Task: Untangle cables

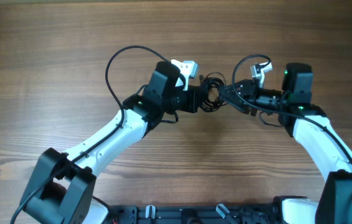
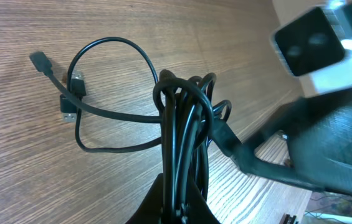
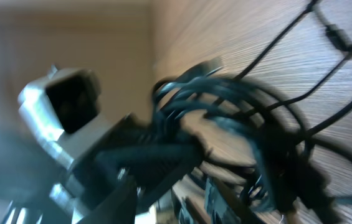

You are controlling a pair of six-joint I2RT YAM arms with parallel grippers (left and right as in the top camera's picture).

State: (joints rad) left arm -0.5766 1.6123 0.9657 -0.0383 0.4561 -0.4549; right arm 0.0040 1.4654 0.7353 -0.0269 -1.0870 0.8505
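Observation:
The cables (image 1: 212, 93) are a small knotted bundle of thin black cords, held up between the two grippers at the table's middle. My left gripper (image 1: 199, 99) is shut on the bundle; in the left wrist view the cords (image 2: 185, 124) run straight down into its jaws (image 2: 182, 208). Loose loops with small plug ends (image 2: 70, 93) hang in the air to the left. My right gripper (image 1: 227, 93) meets the bundle from the right, its narrow tip (image 2: 225, 140) still partly open. The right wrist view is blurred; the bundle (image 3: 238, 112) fills its middle.
The brown wooden table (image 1: 70, 50) lies all around. The thicker black arm cable (image 1: 119, 59) arcs above the left arm, and another (image 1: 244, 62) loops by the right wrist. The arm bases stand at the front edge (image 1: 213, 211).

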